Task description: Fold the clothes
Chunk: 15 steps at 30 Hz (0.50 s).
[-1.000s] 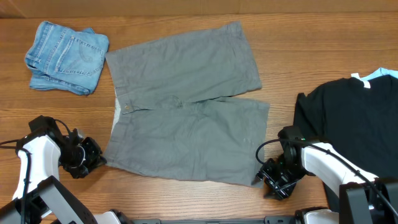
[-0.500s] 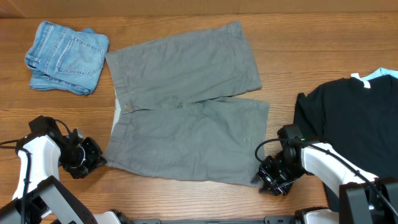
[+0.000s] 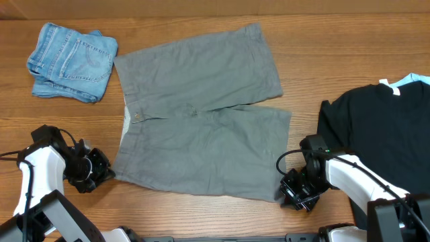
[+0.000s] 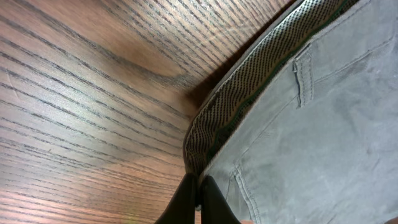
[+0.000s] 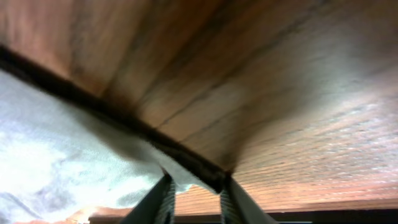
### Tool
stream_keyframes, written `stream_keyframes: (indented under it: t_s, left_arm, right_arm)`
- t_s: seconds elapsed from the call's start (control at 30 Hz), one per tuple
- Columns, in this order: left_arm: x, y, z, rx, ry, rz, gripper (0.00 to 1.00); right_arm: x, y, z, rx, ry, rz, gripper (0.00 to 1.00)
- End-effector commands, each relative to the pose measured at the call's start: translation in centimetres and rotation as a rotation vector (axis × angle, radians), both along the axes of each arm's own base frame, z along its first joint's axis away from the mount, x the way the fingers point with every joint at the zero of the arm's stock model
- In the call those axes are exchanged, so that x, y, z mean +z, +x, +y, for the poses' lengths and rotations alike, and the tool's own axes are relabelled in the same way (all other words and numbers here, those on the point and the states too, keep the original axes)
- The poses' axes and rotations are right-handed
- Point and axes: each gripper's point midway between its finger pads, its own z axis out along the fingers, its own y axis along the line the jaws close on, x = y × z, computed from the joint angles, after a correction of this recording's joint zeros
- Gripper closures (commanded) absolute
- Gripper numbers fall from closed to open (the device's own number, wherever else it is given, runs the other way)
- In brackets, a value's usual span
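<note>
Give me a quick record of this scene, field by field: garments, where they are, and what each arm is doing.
surface: wooden table
shorts: grey-olive, spread flat, centre
denim garment: folded, far left corner
black t-shirt: right edge
left gripper: jaws shut on the shorts' waistband corner
right gripper: jaws around the near leg's hem corner, not seen to be closed
fold: not started

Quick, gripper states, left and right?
Left gripper: shut on the shorts' waistband corner.
Right gripper: closing on the shorts' leg hem corner.
</note>
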Motion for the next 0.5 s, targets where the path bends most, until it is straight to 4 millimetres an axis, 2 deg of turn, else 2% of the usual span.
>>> stream_keyframes:
  t_s: [0.0,0.1,0.3,0.47]
  left_arm:
    - [0.4,0.5,0.3,-0.017,0.004,-0.023,0.96]
    - [0.4,0.5,0.3,-0.017,0.004,-0.023,0.96]
    - [0.4,0.5,0.3,-0.017,0.004,-0.024,0.95]
    - [0.4,0.5,0.3,-0.024,0.004,-0.026,0.95]
  right_arm:
    - [-2.0,0.7,-3.7,0.044,-0.225,-0.057,0.79]
    - [-2.0,0.7,-3.7,0.044,-0.225,-0.057,0.87]
    - [-1.5,0.9,-3.7,0.051,-0.231,-0.053,0.96]
    - [-0.3,1.7,-3.6,0.079,-0.224,-0.065,0.96]
